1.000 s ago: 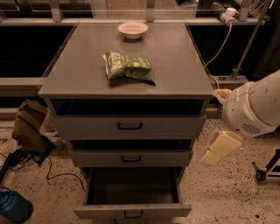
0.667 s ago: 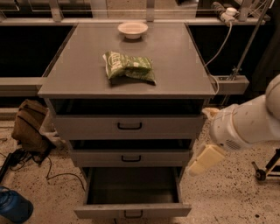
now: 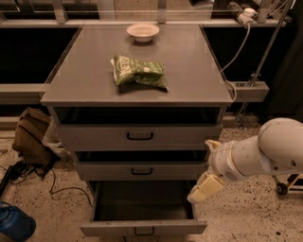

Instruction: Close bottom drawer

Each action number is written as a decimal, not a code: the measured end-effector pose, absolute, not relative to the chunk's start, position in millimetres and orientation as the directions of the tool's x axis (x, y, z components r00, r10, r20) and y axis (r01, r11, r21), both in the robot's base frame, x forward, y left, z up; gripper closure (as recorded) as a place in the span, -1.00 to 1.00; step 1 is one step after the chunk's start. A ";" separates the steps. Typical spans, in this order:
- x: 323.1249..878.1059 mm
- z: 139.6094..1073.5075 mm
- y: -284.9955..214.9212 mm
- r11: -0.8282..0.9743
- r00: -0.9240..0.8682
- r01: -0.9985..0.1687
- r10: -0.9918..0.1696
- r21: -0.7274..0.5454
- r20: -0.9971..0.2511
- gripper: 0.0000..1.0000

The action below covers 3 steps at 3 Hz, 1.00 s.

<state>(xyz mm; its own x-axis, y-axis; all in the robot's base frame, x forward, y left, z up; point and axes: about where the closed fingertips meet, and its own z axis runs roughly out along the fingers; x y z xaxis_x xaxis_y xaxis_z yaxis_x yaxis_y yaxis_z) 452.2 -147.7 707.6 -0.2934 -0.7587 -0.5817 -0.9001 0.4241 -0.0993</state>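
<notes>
At the far left a rounded blue container (image 3: 14, 227) sat on the speckled floor (image 3: 236, 217), with a slumped brown bag (image 3: 31, 137) above it and a thin black cable (image 3: 61, 186) trailing toward the grey metal cabinet (image 3: 142, 102). The cabinet's flat, matte worktop (image 3: 85, 71) carried a crinkled green packet (image 3: 139, 73) near its middle and a shallow white bowl (image 3: 143, 32) at the back edge, well apart from each other.

Below came three plain grey fronts. The top drawer (image 3: 94, 137) and the middle drawer (image 3: 99, 170) each showed a dark gap above the front and a small black handle at the centre. The bottom drawer (image 3: 109, 229) was the lowest, and it stood pulled well out toward the camera, its dark, box-shaped inside exposed. Its low front faced the viewer with its long axis running left to right, and its black bar handle (image 3: 143, 231) sat mid-front.

The gripper (image 3: 206, 187), cream-coloured and blunt, hung tilted downward and to the left, just beside the open drawer's right wall and below the right end of the middle drawer. It was released, but whether it touched the drawer could not be told. It carried nothing that could be seen. Behind it, the smooth white arm (image 3: 265, 153) swelled into a rounded joint at the right edge. A white cable (image 3: 234, 52) ran down from a power strip (image 3: 241, 10) at the top right
</notes>
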 end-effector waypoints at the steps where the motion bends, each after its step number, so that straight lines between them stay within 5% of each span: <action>1: 452.2 707.6 -147.6 0.424 -0.293 -0.900 -0.759 -0.099 -0.582 -1.00; 3: 434.7 628.9 -105.9 0.468 -0.366 -0.884 -0.671 0.015 -0.645 -1.00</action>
